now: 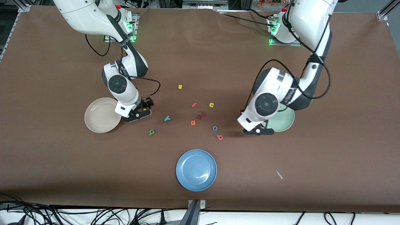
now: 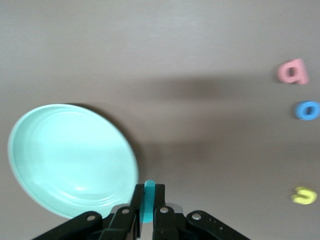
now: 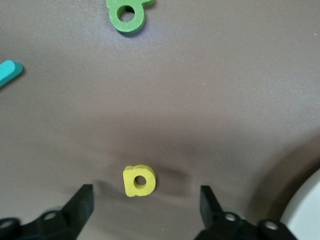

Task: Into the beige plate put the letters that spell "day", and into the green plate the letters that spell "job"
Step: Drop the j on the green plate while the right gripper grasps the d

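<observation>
Front cam sits high across the table, facing our two arm bases, taking in the whole tabletop. Left wrist cam looks down past its own fingers, close over the green plate; it shares that plate, the b and the o with the front cam. Right wrist cam hangs very near the tabletop, on the a; the d shows in the front cam too.
</observation>
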Controlling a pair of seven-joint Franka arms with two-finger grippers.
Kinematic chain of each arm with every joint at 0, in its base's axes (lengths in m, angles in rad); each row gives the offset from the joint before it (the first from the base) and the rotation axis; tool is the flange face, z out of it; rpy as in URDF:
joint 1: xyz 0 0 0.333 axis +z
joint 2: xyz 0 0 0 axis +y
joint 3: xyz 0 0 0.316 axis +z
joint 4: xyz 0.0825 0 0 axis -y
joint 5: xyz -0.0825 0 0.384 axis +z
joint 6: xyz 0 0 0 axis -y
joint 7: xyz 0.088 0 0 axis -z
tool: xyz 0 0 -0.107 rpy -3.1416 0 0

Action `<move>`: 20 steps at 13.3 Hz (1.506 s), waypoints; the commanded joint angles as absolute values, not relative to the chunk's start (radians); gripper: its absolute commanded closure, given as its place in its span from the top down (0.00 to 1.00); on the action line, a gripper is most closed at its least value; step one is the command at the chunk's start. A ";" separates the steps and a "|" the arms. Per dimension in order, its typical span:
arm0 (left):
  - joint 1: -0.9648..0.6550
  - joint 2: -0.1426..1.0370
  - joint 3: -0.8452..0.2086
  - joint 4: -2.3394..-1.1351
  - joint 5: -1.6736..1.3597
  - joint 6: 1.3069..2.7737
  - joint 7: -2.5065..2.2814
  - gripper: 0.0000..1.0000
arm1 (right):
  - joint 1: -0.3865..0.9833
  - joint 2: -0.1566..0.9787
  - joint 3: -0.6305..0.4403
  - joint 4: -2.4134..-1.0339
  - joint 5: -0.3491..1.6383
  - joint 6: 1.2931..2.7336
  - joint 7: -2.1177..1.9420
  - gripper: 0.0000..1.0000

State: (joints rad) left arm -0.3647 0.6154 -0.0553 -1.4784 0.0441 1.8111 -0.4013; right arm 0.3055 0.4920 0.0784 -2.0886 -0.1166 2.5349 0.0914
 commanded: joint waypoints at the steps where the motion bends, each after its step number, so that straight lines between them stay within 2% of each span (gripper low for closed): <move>1: -0.266 0.606 -0.067 -1.561 0.067 1.789 -0.220 0.00 | 0.305 0.503 0.078 -2.080 -0.144 2.549 0.080 0.83; 2: -0.252 0.598 -0.066 -1.601 0.069 1.787 -0.178 0.00 | 0.305 0.506 0.078 -2.080 -0.149 2.549 0.080 0.79; 5: -0.221 0.571 -0.067 -1.719 0.173 1.804 -0.175 0.00 | 0.305 0.514 0.080 -2.068 -0.156 2.549 0.080 0.73; 11: -0.192 0.541 -0.068 -1.894 0.175 2.069 -0.169 0.00 | 0.305 0.525 0.080 -2.065 -0.156 2.566 0.080 0.64; 13: -0.190 0.541 -0.067 -1.920 0.175 2.104 -0.173 0.00 | 0.305 0.525 0.080 -2.065 -0.156 2.566 0.080 0.60; 14: -0.186 0.540 -0.067 -1.930 0.175 2.106 -0.176 0.03 | 0.307 0.526 0.080 -2.065 -0.156 2.566 0.080 0.60; 15: -0.183 0.535 -0.067 -1.931 0.175 2.105 -0.187 0.59 | 0.307 0.526 0.080 -2.065 -0.156 2.566 0.080 0.57; 16: -0.183 0.529 -0.067 -1.930 0.175 2.096 -0.199 1.00 | 0.307 0.526 0.080 -2.065 -0.156 2.566 0.081 0.54; 17: -0.183 0.514 -0.067 -1.930 0.175 2.092 -0.202 1.00 | 0.307 0.526 0.080 -2.065 -0.156 2.568 0.081 0.54; 19: -0.183 0.488 -0.067 -1.918 0.172 2.039 -0.204 1.00 | 0.308 0.531 0.080 -2.065 -0.155 2.574 0.083 0.43; 20: -0.183 0.464 -0.069 -1.917 0.158 2.025 -0.204 1.00 | 0.308 0.534 0.081 -2.065 -0.155 2.580 0.084 0.42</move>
State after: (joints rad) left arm -0.1930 0.5357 -0.0555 -1.8907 0.1460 2.0622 -0.1894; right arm 0.3064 0.5108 0.0825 -2.0784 -0.1420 2.5595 0.0891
